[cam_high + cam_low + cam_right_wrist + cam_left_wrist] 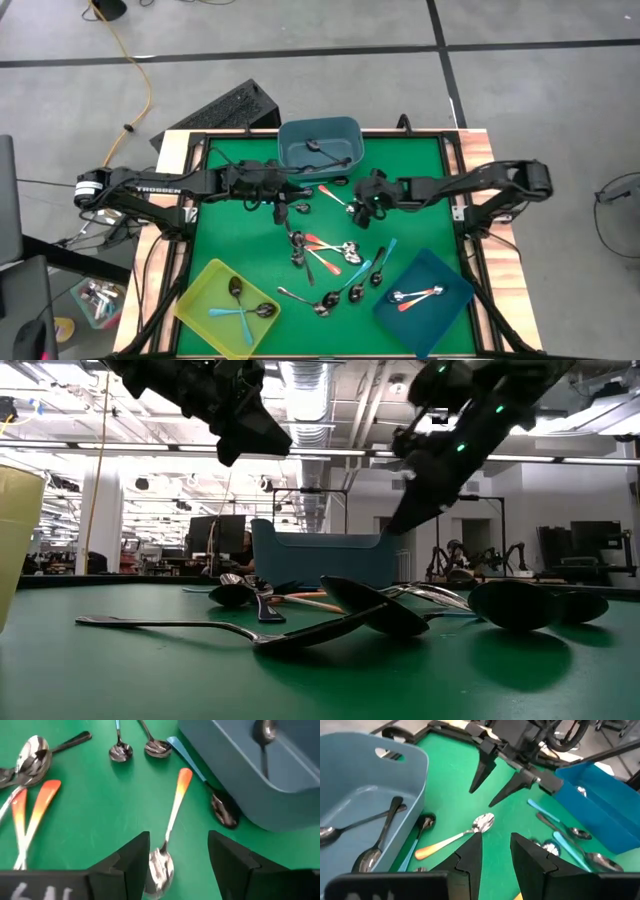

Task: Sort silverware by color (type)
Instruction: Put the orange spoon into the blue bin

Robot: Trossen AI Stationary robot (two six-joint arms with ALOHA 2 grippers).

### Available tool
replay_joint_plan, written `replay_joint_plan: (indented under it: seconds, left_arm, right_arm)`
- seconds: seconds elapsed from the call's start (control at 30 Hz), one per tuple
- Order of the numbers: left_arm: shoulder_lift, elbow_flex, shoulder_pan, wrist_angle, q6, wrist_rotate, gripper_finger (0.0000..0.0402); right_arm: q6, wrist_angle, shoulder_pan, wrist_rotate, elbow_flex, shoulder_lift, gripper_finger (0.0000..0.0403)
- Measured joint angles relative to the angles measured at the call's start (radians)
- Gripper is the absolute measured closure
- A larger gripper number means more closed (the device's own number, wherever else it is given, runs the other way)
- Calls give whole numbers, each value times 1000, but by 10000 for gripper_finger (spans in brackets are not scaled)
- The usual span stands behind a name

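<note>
An orange-handled spoon (172, 815) lies flat on the green mat beside the grey-blue bin (320, 140). Its shiny bowl (159, 870) faces my right gripper. My right gripper (178, 837) hangs open over that bowl, slanting down, with a finger on either side and touching nothing. My left gripper (496, 837) stands open on the spoon's other side, close to the bin, with nothing between its fingers. In the left wrist view the same spoon (455, 837) lies just beyond its fingertips. More silverware lies loose in the middle of the mat (330, 260).
The grey-blue bin holds dark metal spoons (380, 835). A yellow bin (228, 305) at the near left holds teal-handled spoons. A dark blue bin (425, 300) at the near right holds orange-handled ones. A teal-handled spoon (192, 762) lies along the grey-blue bin's wall.
</note>
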Motion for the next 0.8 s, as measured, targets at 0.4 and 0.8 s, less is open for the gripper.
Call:
replay_joint_plan:
  seconds: [0.4,0.8]
  left_arm:
    - [0,0,0,-12,22,35,315]
    - [0,0,40,-12,71,64,315]
  right_arm:
    - [-1,40,-17,-62,72,120,197]
    - [0,31,-110,-105,85,80,197]
